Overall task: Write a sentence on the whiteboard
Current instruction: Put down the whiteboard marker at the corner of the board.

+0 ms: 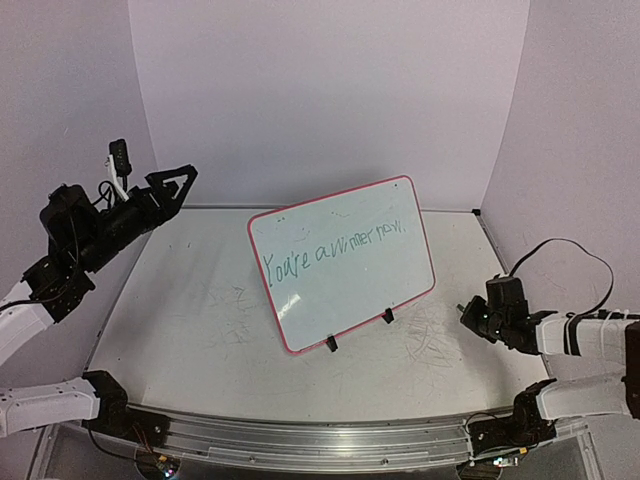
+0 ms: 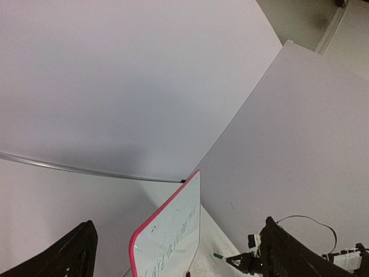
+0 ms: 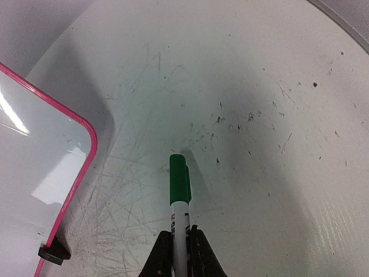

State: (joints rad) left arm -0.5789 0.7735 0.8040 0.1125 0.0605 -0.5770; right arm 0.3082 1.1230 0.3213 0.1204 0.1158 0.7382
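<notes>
The scuffed table (image 1: 180,330) bore the whiteboard (image 1: 345,265) on 2 feet (image 1: 331,345), the sentence (image 1: 333,250) across it. The right gripper (image 3: 180,245) pinched a green marker (image 3: 179,187); the left gripper (image 1: 178,184) hung spread.

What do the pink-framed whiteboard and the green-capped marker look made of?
The pink-framed whiteboard: glossy white panel, probably coated, since it shows bright reflections; the rounded frame looks like moulded plastic. The green-capped marker: smooth plastic, seemingly, with satin cap and printed white barrel.
</notes>
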